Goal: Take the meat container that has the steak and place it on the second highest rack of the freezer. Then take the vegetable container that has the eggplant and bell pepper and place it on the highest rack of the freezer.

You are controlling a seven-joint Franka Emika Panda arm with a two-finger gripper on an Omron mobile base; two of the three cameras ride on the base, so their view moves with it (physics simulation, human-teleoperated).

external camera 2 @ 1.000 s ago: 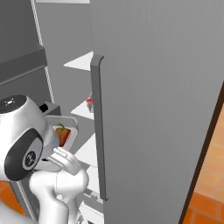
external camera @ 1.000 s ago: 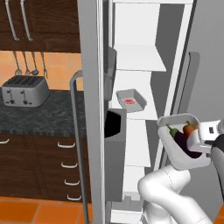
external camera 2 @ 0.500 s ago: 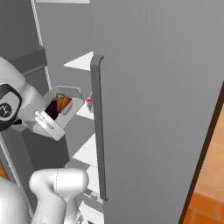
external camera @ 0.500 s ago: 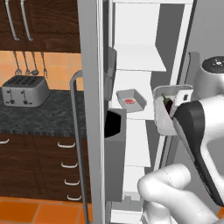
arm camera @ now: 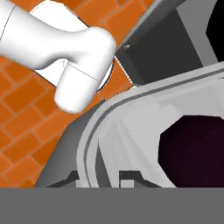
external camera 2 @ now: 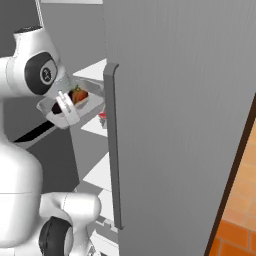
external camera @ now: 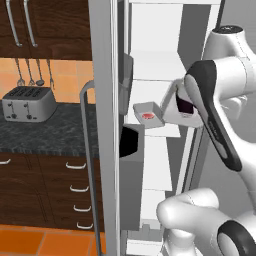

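My gripper [external camera 2: 66, 111] is shut on the rim of the grey vegetable container [external camera 2: 60, 104], holding it tilted in front of the open freezer [external camera: 152, 65]. The orange-red bell pepper [external camera 2: 79, 95] and the dark eggplant [external camera: 185, 105] lie inside it. In the hand view, the container's rim [arm camera: 94, 144] runs between my fingertips [arm camera: 127, 176], with the eggplant [arm camera: 192, 144] close behind. The meat container [external camera: 148, 114] with the red steak [external camera: 148, 116] sits on the second highest rack [external camera: 172, 130], just left of the held container. The highest rack [external camera: 155, 67] is bare.
The freezer's left door [external camera: 102, 125] stands open with its bar handle [external camera: 86, 165] and black dispenser panel [external camera: 130, 141]. The right door [external camera 2: 180, 125] and its handle [external camera 2: 114, 150] are close beside my arm. A toaster [external camera: 27, 102] sits on the dark counter [external camera: 45, 132].
My arm has swung up and in toward the freezer, carrying the vegetable container from low at the right to the level of the steak's shelf. The meat container has not moved.
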